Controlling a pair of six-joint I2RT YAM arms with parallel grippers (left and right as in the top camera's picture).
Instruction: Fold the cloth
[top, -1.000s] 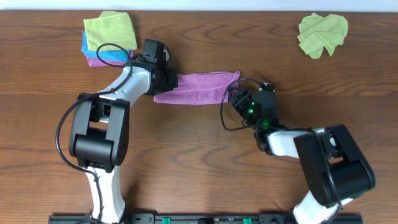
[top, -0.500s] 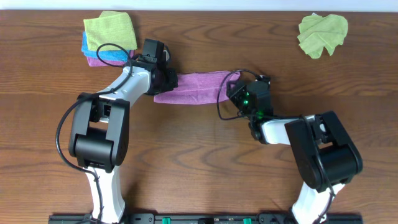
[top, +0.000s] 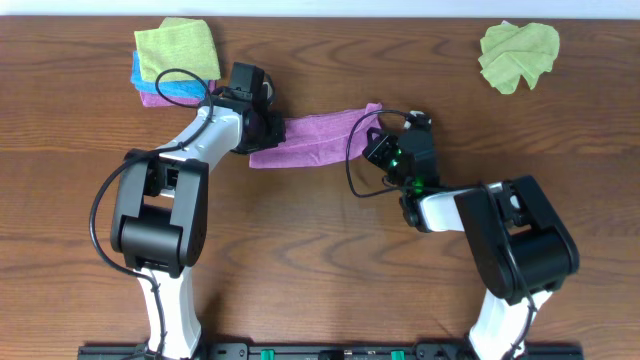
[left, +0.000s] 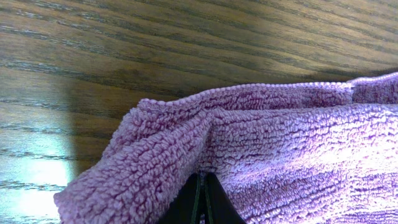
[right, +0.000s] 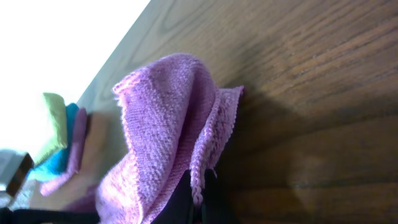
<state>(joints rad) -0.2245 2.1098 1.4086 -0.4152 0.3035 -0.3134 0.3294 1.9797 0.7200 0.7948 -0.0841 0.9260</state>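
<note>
The purple cloth (top: 315, 138) lies stretched across the middle of the wooden table as a long, partly folded strip. At its left end sits my left gripper (top: 272, 130), shut on the cloth (left: 261, 149), whose pile bunches up around the closed black jaws. My right gripper (top: 375, 140) is shut on the cloth's right end (right: 168, 124), pinching a hem between its jaws. That corner (top: 374, 108) stands lifted off the table and droops over the gripper.
A stack of folded cloths, green (top: 178, 48) over blue (top: 160, 85) over purple, lies at the back left, close to the left arm. A crumpled green cloth (top: 517, 54) sits at the back right. The table's far edge (top: 320, 16) runs along the top.
The right gripper has moved left and back to the cloth's right end and shut on it, and the corner now rises off the table. The left gripper has kept its hold.
</note>
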